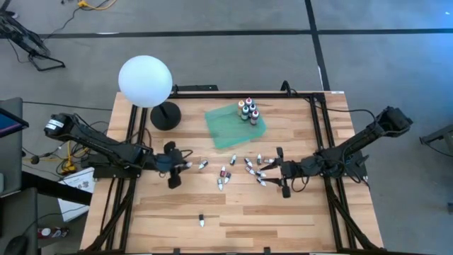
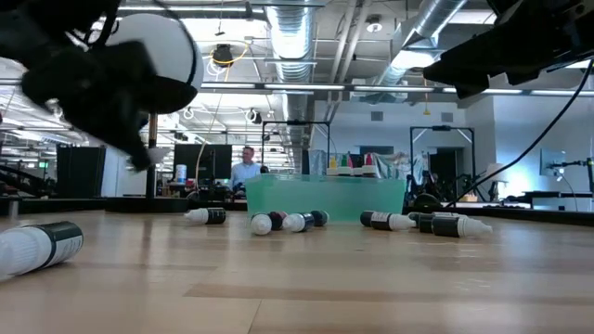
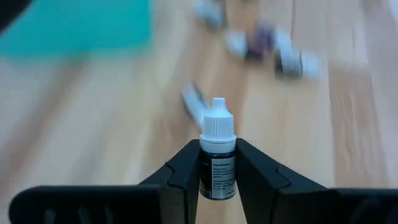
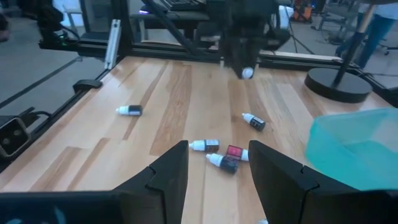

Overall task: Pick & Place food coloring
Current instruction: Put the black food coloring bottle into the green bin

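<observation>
**Left gripper clamps one dropper bottle above the counter**

A small dark dropper bottle (image 3: pixel 217 155) with a white cap sits clamped between the fingers of the left gripper (image 3: pixel 217 163), cap pointing away from the wrist. In the high view that left gripper (image 1: pixel 177 167) lies left of centre, over the counter (image 1: pixel 297 219).

The other bottles are spread about. A loose cluster of scattered bottles (image 1: pixel 244 170) lies on its side at the middle of the high view, between the two grippers. A lone bottle (image 1: pixel 201 221) rests well apart, low in that frame. Several upright bottles (image 1: pixel 248 111) stand together on the green tray (image 1: pixel 223 126), which sits above centre.

The right gripper (image 1: pixel 282 172) is right of centre, just beside the cluster, its fingers apart and holding nothing; its wrist view shows loose bottles on the wood between the fingers (image 4: pixel 169 177).

A white globe lamp (image 1: pixel 145 81) on a black round base (image 1: pixel 165 115) stands at the upper left of the counter. In the low view a person (image 2: pixel 246 169) is seated far back in the room, behind the tray.
</observation>
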